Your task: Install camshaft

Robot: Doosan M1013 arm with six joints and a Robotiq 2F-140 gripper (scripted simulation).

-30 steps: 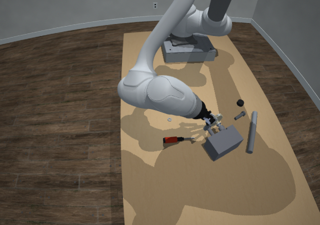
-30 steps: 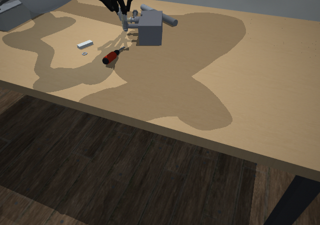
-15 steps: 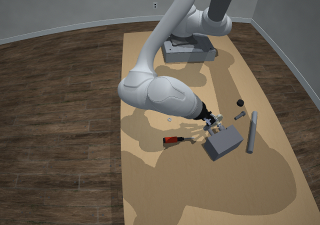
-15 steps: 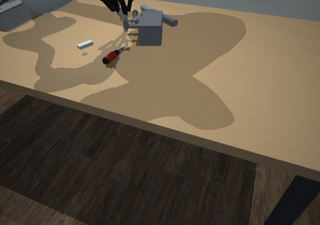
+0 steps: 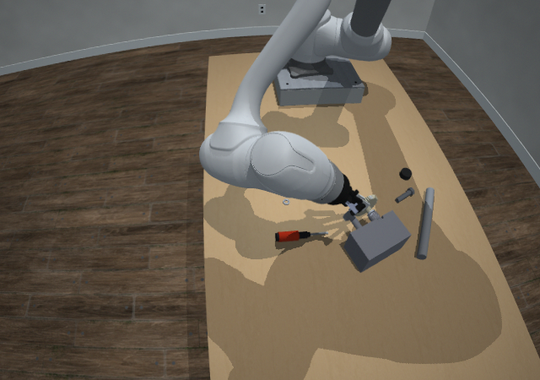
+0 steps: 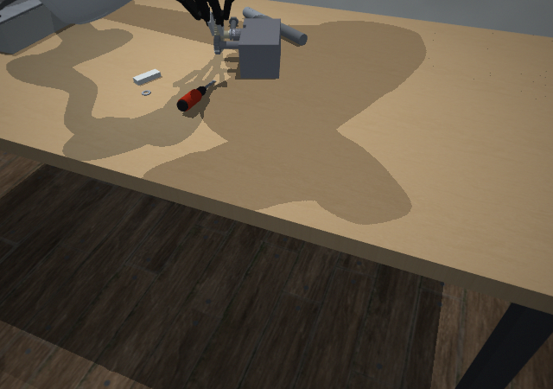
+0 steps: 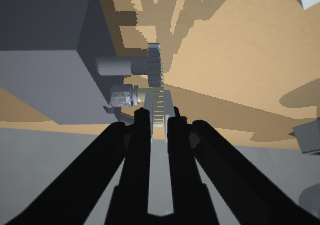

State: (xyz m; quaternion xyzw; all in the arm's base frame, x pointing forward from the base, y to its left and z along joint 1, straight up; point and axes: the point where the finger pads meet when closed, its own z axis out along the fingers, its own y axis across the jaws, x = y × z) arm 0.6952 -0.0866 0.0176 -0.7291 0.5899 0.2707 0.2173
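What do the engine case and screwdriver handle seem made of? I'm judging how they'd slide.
Engine case: looks like matte grey metal, uniformly flat grey with no shine; painted plastic is possible. Screwdriver handle: probably smooth red plastic with a black end cap, judging by its saturated colour.
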